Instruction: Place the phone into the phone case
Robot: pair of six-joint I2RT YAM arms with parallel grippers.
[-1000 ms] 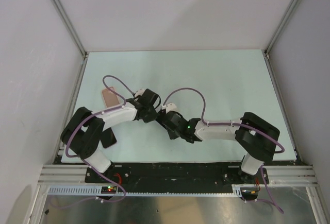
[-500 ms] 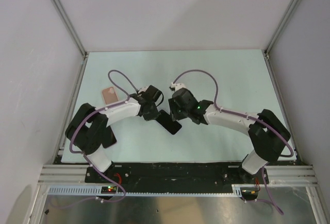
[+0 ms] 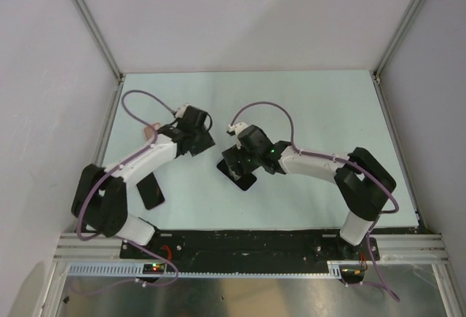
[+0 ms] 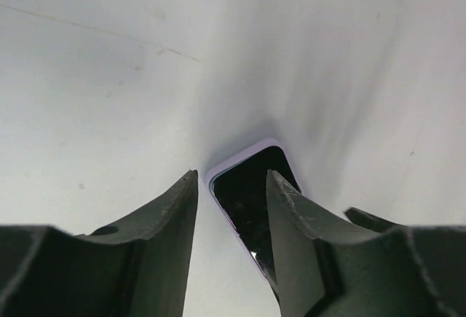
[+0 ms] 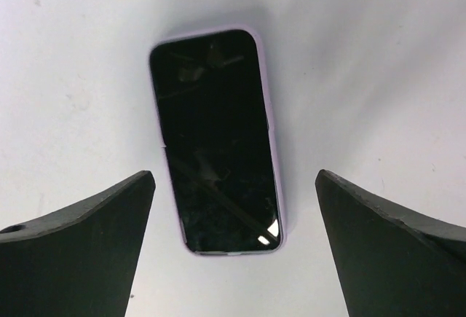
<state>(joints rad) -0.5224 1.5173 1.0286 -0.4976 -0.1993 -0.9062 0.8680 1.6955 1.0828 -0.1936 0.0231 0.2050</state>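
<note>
The phone (image 5: 215, 138) lies flat on the table, face up, a black glossy slab with a pale lilac rim. My right gripper (image 5: 234, 174) hangs over its near end, wide open, touching nothing. From above, much of the phone (image 3: 246, 181) shows under the right gripper (image 3: 233, 165). My left gripper (image 3: 202, 142) is off to the left, partly open and empty. In the left wrist view the phone (image 4: 255, 189) lies on the table beyond the left gripper (image 4: 231, 175). The pink phone case (image 3: 149, 134) shows only as a sliver behind the left arm.
A flat black slab (image 3: 151, 192) lies beside the left arm's base. White walls with metal corner posts (image 3: 91, 25) close in the pale table (image 3: 320, 106). A black rail (image 3: 247, 243) runs along the near edge.
Both grippers have opened and drawn apart from the middle. The left arm swung up and left. The right gripper moved up over the phone, which lies free on the table.
</note>
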